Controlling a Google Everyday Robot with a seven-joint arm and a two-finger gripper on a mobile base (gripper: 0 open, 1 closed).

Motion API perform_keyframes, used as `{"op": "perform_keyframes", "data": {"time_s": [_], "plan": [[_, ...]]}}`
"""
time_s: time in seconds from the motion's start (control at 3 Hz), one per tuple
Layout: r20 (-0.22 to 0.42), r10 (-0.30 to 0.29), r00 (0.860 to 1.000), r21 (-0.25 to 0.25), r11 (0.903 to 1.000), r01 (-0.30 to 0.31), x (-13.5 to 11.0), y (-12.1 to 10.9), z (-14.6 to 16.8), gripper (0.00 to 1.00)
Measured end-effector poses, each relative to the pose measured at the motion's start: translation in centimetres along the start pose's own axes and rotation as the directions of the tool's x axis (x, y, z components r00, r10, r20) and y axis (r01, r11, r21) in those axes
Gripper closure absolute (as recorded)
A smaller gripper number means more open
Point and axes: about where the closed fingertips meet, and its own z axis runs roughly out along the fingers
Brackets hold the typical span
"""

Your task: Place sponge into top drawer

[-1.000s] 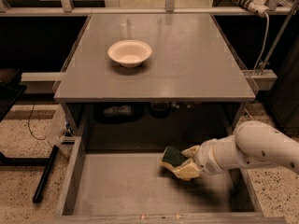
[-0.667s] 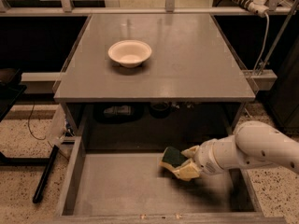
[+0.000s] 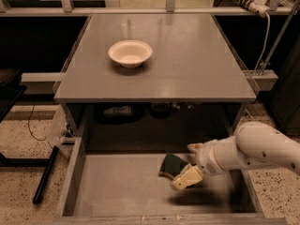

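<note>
The sponge (image 3: 171,164) sits inside the top drawer (image 3: 117,191), right of the drawer's middle and nearer its back wall than its front edge. Its dark green face shows, and it lies flat on the grey floor. The claw (image 3: 190,163) reaches wide open to the sponge from the drawer's right side: one cream finger (image 3: 186,178) crosses the sponge's near corner and the other shows at its far side. A shadow lies on the drawer floor just below the claw. The white arm (image 3: 262,149) reaches in over the drawer's right wall. The drawer is pulled fully open. Above and behind the drawer is the tabletop (image 3: 187,64), and a white bowl (image 3: 130,53) stands on it, over the drawer's left half and well apart from the sponge.
</note>
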Motion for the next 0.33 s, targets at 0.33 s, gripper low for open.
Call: {"op": "perform_keyframes", "data": {"time_s": [0.33], "plan": [[0.000, 0.000, 1.000, 0.000, 1.0000, 0.000, 0.00, 0.00, 0.00, 0.00]]}}
